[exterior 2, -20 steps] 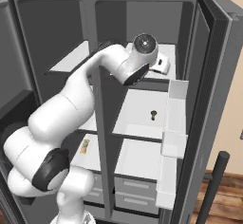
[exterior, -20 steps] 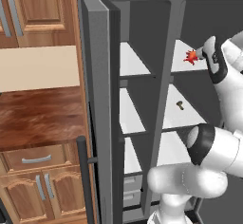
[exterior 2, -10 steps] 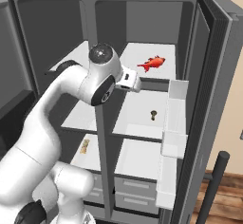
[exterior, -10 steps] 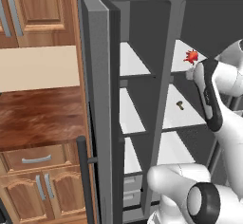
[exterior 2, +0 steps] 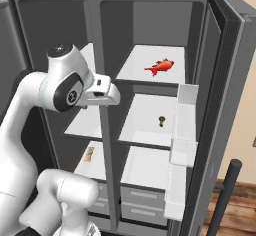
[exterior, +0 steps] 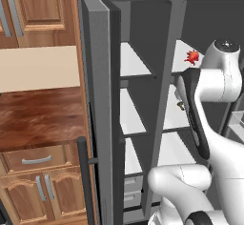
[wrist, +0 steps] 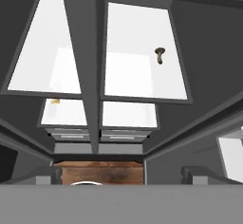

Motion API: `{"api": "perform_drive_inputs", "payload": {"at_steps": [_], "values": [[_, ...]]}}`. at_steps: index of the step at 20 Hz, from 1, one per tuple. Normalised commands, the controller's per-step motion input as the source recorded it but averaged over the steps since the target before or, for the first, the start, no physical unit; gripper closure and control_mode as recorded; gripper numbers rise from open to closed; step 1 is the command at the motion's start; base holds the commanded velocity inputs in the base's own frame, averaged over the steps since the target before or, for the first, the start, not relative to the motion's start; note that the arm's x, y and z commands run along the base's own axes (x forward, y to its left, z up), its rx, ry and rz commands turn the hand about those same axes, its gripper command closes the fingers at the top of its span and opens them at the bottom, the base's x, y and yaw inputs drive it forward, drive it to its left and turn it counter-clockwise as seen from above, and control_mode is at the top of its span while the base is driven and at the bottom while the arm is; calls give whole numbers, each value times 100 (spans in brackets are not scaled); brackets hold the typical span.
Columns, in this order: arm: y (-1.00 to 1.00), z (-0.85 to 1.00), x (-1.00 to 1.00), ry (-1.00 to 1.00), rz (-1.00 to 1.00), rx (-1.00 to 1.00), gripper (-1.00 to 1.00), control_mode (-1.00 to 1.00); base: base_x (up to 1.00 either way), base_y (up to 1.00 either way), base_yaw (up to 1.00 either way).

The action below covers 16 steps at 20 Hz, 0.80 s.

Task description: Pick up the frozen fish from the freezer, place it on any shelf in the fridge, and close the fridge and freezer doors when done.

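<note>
The frozen fish (exterior 2: 160, 66) (exterior: 192, 57), small and red-orange, lies by itself on the top white shelf (exterior 2: 145, 55) of the fridge (exterior 2: 150, 25), the wider right compartment. My gripper (exterior 2: 102, 100) (wrist: 121, 173) hangs open and empty in front of the divider, left of and below the fish and well apart from it. Its camera looks down over the lower shelves. The freezer (exterior 2: 45, 30) is the narrow left compartment. Both doors stand open: the left door (exterior: 100, 100) and the right door (exterior 2: 225, 105) with white inner bins (exterior 2: 182, 130).
A tiny dark brownish item (exterior 2: 161, 120) (wrist: 160, 53) sits on the fridge's middle shelf. A small tan item (exterior 2: 89, 154) lies on a lower freezer shelf. White drawers (exterior 2: 145, 205) fill the bottom. Wooden cabinets and a counter (exterior: 38, 114) stand left of the unit.
My arm has drawn back from the top fridge shelf, moving left and down, leaving the fish uncovered on the shelf. The fish has not moved in the last half second.
</note>
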Motion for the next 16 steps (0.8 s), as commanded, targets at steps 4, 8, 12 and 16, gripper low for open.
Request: {"api": "perform_drive_inputs", "payload": {"at_steps": [4,8,12,16], "values": [[-4,0,0,0,0,0,-100,-100,0,0,0],[-15,0,0,0,0,0,-100,100,-2,-12,0],[0,0,0,0,0,0,-100,100,-15,-4,1],[0,0,0,0,0,0,-100,100,-39,-2,0]]}}
